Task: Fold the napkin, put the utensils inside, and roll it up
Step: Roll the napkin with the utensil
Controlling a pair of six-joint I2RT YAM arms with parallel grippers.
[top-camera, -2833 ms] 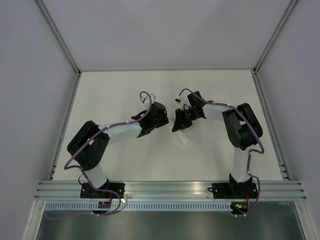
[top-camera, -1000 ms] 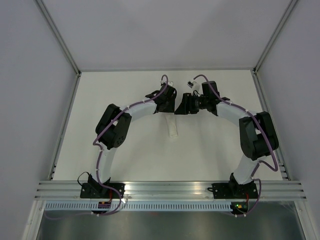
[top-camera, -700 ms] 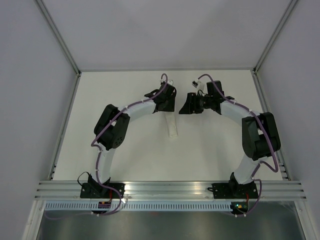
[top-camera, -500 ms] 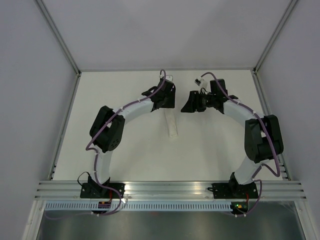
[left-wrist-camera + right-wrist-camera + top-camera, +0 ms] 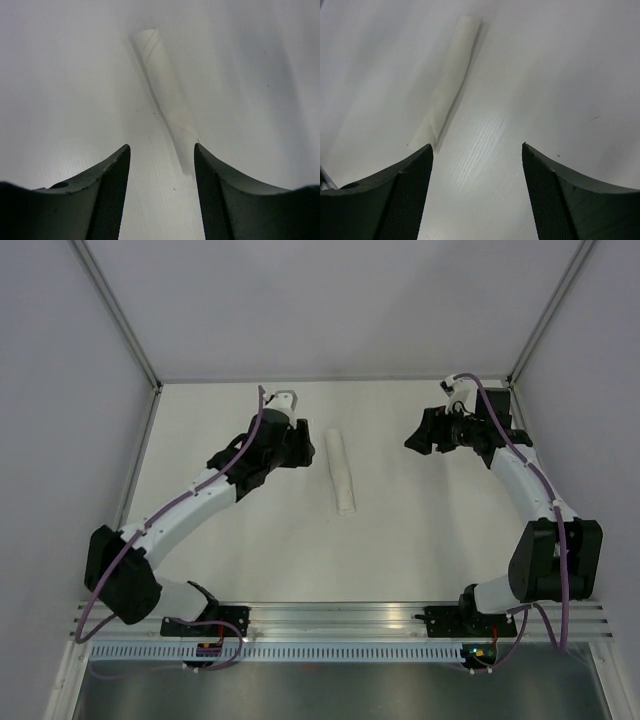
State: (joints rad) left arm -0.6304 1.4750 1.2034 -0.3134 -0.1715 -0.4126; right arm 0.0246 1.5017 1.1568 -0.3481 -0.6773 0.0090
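White surface (image 5: 400,540), walled by pale grey panels (image 5: 60,390), with a tightly rolled white napkin (image 5: 342,472) lying lengthwise toward its far middle. The left gripper (image 5: 303,448) hovers near the roll's left side, the right gripper (image 5: 418,433) well apart on its right — both spread open and empty.

White table (image 5: 400,540); pale walls (image 5: 330,300) around; ribbed aluminium rail (image 5: 340,618) at near edge.

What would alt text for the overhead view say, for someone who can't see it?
A white napkin, rolled into a slim tube, lies on a white table. The left tool and right tool sit on either side of it, both open and touching nothing.
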